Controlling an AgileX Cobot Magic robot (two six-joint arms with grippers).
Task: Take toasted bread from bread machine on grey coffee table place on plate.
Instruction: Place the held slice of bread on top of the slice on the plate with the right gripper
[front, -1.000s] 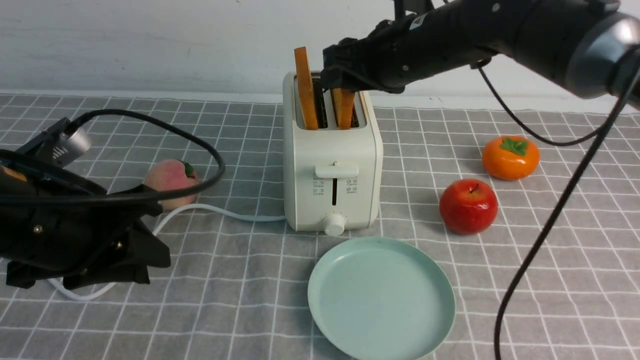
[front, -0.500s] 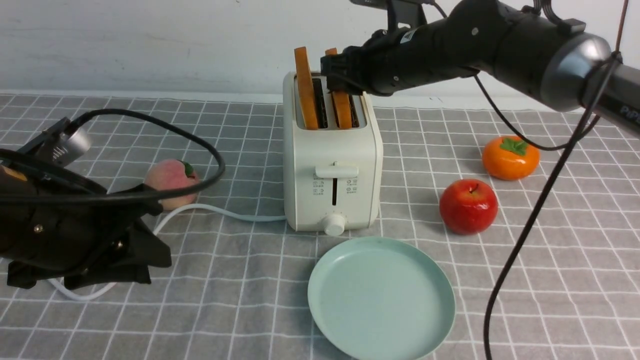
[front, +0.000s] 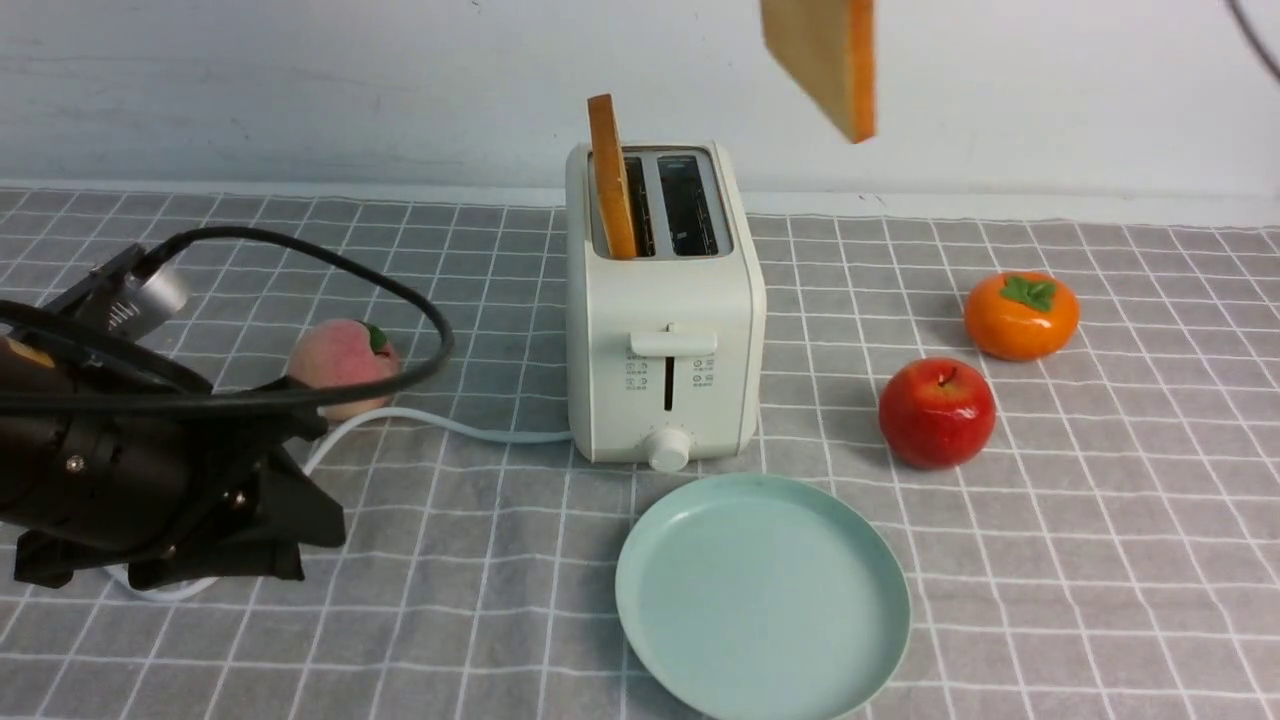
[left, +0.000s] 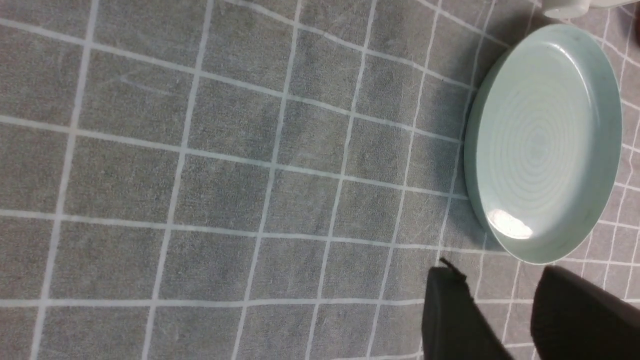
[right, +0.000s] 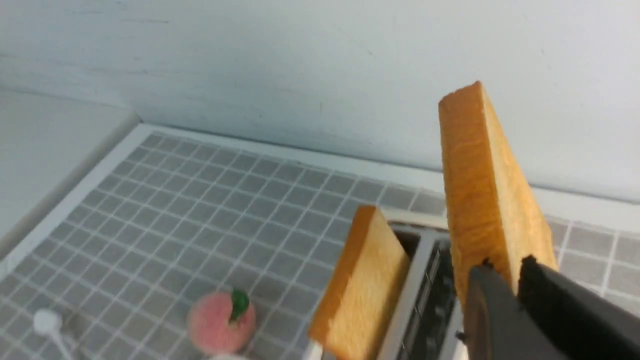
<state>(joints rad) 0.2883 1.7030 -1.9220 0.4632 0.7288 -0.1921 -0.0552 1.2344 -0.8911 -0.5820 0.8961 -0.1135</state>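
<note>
Lighting is bright, even and diffuse, apparently from overhead: the bread machine (front: 665, 330) and the red apple (front: 937, 412) throw only short, soft-edged shadows on the grey coffee table (front: 1100, 560). A single small glare spot sits on the plate (left: 542, 145), near the counter's front edge. The right wrist view is soft, with the toasted bread (right: 487, 195) and right gripper (right: 505, 270) out of focus.

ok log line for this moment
right gripper: shut on golden-tan toast slice, aloft | second slice: in cream-white toaster left slot | mint-green plate: no toast | left gripper: open
</note>
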